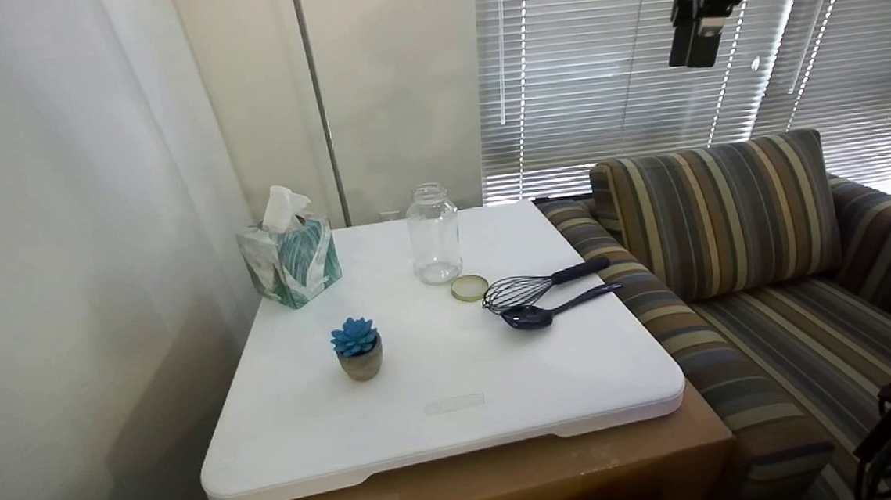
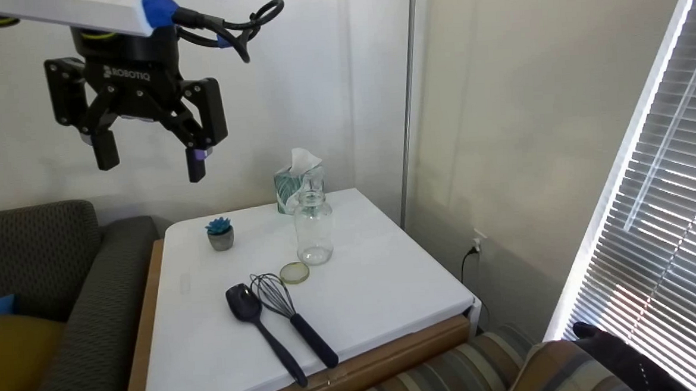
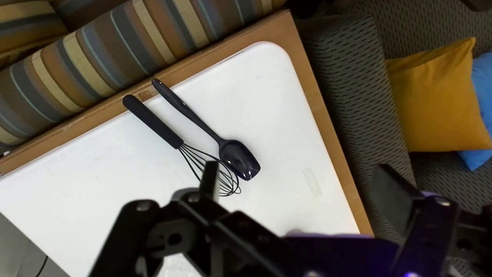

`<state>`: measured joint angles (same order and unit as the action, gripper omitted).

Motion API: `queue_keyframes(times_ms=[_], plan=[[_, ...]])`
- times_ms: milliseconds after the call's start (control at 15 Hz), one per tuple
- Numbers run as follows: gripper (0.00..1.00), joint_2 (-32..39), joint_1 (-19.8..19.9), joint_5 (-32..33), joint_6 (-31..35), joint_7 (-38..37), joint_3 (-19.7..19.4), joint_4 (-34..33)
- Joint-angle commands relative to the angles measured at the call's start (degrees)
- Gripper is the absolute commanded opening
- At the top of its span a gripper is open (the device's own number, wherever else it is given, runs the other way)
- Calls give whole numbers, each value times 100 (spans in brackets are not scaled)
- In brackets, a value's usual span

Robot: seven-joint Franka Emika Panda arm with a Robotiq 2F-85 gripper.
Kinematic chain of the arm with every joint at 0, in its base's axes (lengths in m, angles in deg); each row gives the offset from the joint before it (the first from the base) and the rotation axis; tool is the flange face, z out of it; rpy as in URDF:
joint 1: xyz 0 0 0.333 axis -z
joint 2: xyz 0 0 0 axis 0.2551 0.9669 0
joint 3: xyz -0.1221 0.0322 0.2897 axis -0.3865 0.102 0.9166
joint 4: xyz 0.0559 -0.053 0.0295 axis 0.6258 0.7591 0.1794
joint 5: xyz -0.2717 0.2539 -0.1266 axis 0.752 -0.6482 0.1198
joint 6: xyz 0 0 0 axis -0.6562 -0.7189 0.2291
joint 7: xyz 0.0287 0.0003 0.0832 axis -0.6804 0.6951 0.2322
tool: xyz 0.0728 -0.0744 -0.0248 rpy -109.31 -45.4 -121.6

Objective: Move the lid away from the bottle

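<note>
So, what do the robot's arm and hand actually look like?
What shows of the arm is white, with a blue patch and looping black cables. The hand is black, with two jointed fingers and pale "ROBOTIQ" lettering.

From above one end of the white tabletop [image 1: 580,374], a camera in an exterior view looks down toward window blinds [image 1: 591,91], far enough back to frame the whole surface. With a striped armchair [image 2: 452,366] in the lower right foreground, a lens in an exterior view faces the tissue box [image 2: 286,190] and pale wall [image 2: 313,96], the end effector [image 2: 151,164] near at upper left. The wrist view looks steeply down, the end effector looming close along the bottom. Both exterior views share the clear glass jar [image 2: 314,236], lid [image 2: 294,273], blue succulent [image 2: 220,235] and tissue box; the whisk [image 3: 153,122], spoon [image 3: 240,159] and striped armchair appear in all three.
</note>
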<state>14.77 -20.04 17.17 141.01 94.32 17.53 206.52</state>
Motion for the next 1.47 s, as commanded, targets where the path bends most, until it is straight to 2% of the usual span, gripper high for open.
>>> queue_keyframes(times_ms=[0, 267, 467, 800, 867, 1067, 1400], plan=[[100, 695, 115, -53, 172, 358, 219, -524], [100, 1639, 134, 303, 36, 514, 557, -1359], [100, 2267, 164, 624, 28, 318, 810, -1921], [100, 2968, 220, 354, 493, -358, 1160, -2173], [100, 2699, 241, 535, 356, -257, 1190, -2004], [100, 2933, 246, 507, 410, -429, 1260, -2103], [100, 3179, 73, 1152, 577, -1329, 1246, -2298]])
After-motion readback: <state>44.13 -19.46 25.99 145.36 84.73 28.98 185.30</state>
